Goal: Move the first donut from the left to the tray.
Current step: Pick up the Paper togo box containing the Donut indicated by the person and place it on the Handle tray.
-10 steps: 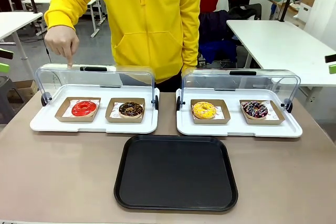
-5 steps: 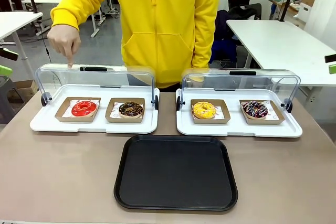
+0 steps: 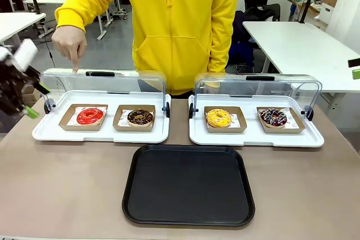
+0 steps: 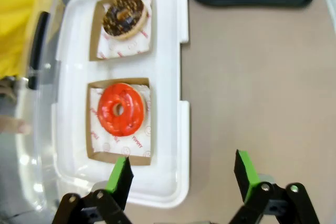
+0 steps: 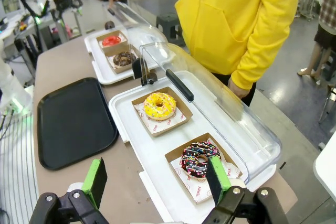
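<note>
Change since the earlier frame: the left gripper (image 3: 35, 100) has swung in at the left edge of the front view, motion-blurred, just off the left end of the left display tray (image 3: 101, 135); donuts, trays and the person's pointing hand (image 3: 68, 42) lie as before. Item one, the red donut (image 4: 120, 109): glossy red ring on printed paper in a square brown holder (image 4: 93, 153), in the leftmost place of the left display tray, not yet on the black tray (image 3: 188, 185). Beside it in the same display tray, a chocolate donut (image 3: 140, 117) in its own holder. The clear lid (image 3: 101, 81) stands raised at the far side, the person's forefinger resting on its top edge. In the left wrist view the left gripper's fingers (image 4: 119, 174) are spread wide with nothing between them, one over the display tray's near rim, the other over the bare worktop (image 3: 67, 186), the red donut just ahead of them. The black tray lies flat on the worktop, in front of and between the two display trays. The right display tray (image 3: 256, 138), lid also raised, carries a yellow donut (image 3: 219, 118) and a sprinkled dark donut (image 3: 273, 117). The right gripper (image 5: 156, 178) hangs above that tray's end, fingers likewise parted and holding nothing.
</note>
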`<state>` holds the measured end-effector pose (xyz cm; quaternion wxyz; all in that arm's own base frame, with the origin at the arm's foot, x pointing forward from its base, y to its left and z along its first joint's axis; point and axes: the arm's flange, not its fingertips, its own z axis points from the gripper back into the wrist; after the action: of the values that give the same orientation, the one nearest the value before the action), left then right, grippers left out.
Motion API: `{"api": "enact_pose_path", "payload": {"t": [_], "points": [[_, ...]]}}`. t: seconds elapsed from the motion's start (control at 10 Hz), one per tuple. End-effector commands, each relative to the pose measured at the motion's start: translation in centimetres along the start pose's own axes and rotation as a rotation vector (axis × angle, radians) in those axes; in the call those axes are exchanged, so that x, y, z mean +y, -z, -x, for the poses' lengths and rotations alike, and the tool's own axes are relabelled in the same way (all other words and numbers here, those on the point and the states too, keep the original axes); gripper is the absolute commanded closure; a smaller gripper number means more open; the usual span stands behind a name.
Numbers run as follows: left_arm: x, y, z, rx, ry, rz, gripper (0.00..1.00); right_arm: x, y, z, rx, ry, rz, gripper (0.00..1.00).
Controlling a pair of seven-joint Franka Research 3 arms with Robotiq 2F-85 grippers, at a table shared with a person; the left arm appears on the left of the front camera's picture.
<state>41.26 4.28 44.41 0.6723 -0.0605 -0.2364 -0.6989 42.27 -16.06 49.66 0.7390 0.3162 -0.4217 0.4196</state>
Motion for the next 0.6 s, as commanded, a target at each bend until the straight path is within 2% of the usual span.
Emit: {"api": "enact_pose_path", "payload": {"t": [0.0,0.2,0.3,0.4,0.5], "points": [[-1.4,4.0,-0.3,0.088,0.027,-0.060,0.00,0.0,0.0,-0.2,-0.014,-0.007,-0.001,0.00],[-0.7,7.3,-0.5,0.148,0.051,-0.062,0.00,0.0,0.0,-0.2,-0.014,-0.007,-0.001,0.00],[0.4,7.9,-0.4,0.145,0.044,-0.100,0.00,0.0,0.0,-0.2,-0.014,-0.007,-0.001,0.00],[1.2,7.5,-0.1,0.132,0.036,-0.071,0.00,0.0,0.0,-0.2,-0.014,-0.007,-0.001,0.00],[-0.7,7.5,-0.8,0.132,0.064,-0.074,0.00,0.0,0.0,-0.2,-0.014,-0.007,-0.001,0.00]]}}
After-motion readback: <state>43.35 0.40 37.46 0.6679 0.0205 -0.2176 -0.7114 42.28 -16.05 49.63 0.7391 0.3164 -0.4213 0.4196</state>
